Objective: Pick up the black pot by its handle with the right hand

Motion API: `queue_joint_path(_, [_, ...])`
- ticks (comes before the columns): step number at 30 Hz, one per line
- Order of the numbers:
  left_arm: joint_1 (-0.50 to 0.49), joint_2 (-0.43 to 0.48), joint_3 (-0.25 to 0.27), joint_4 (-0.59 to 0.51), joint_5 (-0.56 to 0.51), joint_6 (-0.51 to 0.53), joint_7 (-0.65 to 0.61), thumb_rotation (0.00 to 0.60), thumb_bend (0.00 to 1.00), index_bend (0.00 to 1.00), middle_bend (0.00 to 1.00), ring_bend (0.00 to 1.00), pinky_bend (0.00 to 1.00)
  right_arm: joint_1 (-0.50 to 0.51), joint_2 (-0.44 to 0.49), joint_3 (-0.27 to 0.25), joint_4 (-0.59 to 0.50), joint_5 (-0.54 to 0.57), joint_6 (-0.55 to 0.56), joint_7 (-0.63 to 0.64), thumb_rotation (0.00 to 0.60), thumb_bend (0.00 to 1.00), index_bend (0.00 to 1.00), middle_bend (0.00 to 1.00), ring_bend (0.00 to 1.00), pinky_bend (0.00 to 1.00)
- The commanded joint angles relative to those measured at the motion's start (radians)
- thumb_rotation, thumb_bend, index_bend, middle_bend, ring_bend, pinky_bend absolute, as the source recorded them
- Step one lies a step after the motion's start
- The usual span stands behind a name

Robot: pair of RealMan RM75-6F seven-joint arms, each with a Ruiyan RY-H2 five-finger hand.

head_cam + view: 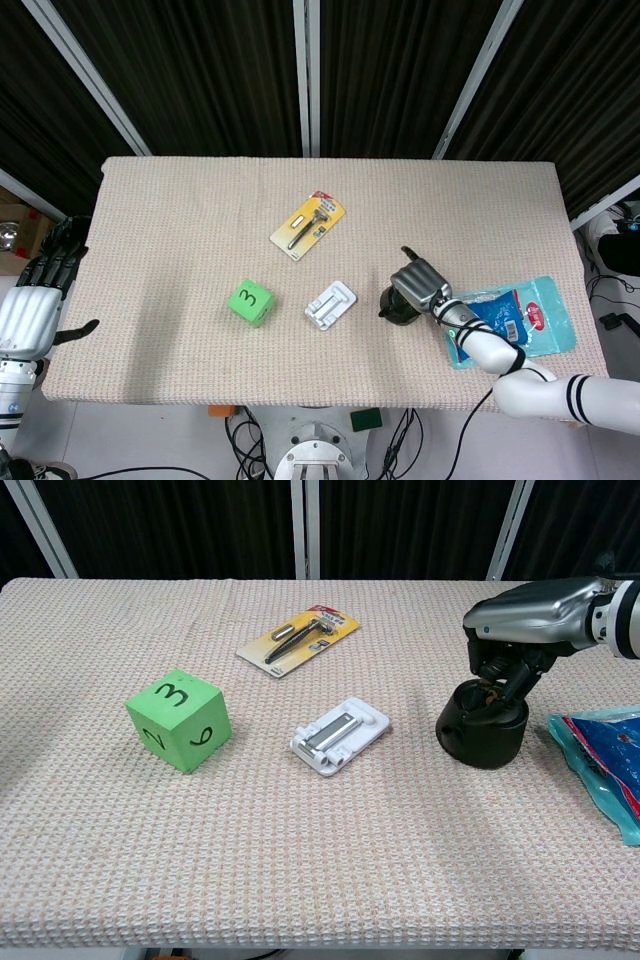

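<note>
The black pot stands on the woven table cover right of centre. My right hand is directly over it, and its dark fingers curl down onto the pot's top, gripping it there. The hand hides the handle, so its shape does not show. The pot's base still seems to rest on the cloth. My left hand hangs off the table's left edge with fingers spread, holding nothing; only the head view shows it.
A green numbered cube sits left of centre. A white plastic pack lies just left of the pot. A yellow razor card lies further back. A blue bag lies under my right forearm.
</note>
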Motion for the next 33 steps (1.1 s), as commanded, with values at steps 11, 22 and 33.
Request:
queue_joint_path(11, [0.001, 0.001, 0.0, 0.0, 0.001, 0.002, -0.002, 0.59, 0.0, 0.06, 0.02, 0.02, 0.13, 0.039, 0.043, 0.004, -0.05, 0.158, -0.07, 0.055, 0.362, 0.18, 1.0, 0.94, 0.82, 0.09])
queue_joint_path(22, [-0.001, 0.001, -0.001, 0.002, -0.003, -0.002, -0.004, 0.592, 0.0, 0.06, 0.02, 0.02, 0.13, 0.012, 0.066, 0.066, -0.03, 0.155, -0.123, 0.272, 0.35, 0.18, 1.0, 0.96, 0.85, 0.12])
queue_joint_path(33, [-0.002, -0.001, -0.001, 0.001, -0.004, -0.004, 0.0, 0.591, 0.0, 0.06, 0.02, 0.02, 0.13, -0.012, 0.086, 0.098, -0.024, 0.152, -0.112, 0.387, 0.35, 0.17, 1.0, 1.0, 0.88, 0.19])
